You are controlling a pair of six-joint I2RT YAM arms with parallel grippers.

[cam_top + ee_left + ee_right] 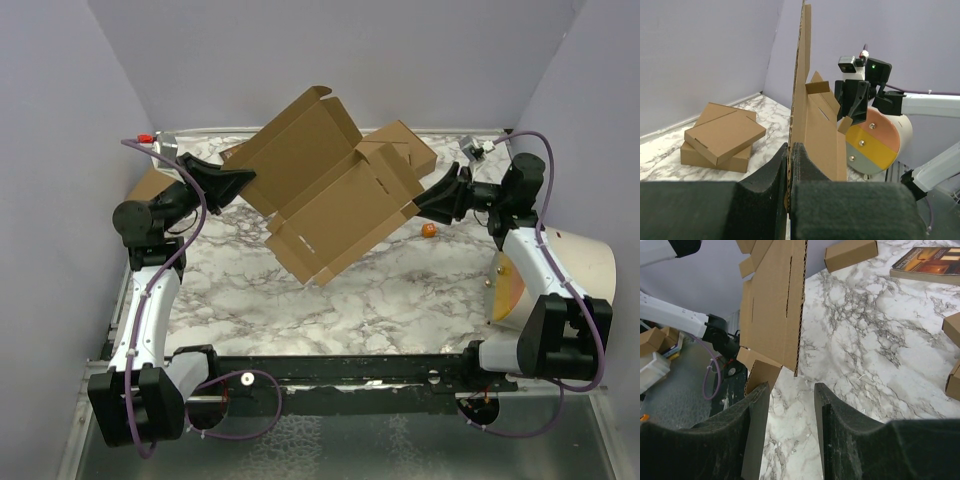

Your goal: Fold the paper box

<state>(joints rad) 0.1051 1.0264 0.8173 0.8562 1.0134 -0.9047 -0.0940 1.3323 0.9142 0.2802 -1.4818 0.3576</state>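
From above, the paper box [320, 190] is an open sheet held tilted in the air over the middle of the desk [400, 300]. The left claw [243, 180] is at its left edge and the right claw [420, 207] at its right corner. The sheet hides much of a carton [410, 148] on the far side. An orange bit [429, 230] lies just near of the right claw. Stacked boxes [148, 184] sit far left, partly behind the left arm, and a disc [505, 285] stands at the right.

In the left wrist view, the left claw [790, 160] is clamped on the sheet's edge. The sheet stands upright and blocks the middle. The stacked boxes [722, 135] are on one side, the right claw [850, 107] and striped disc [875, 142] beyond.

In the right wrist view, the right claw [791, 388] has its fingers apart. The sheet's [775, 300] edge hangs just beyond the gap, unclamped, and a small flap lies beside one finger. The carton [850, 255] and a book [927, 262] lie further off.
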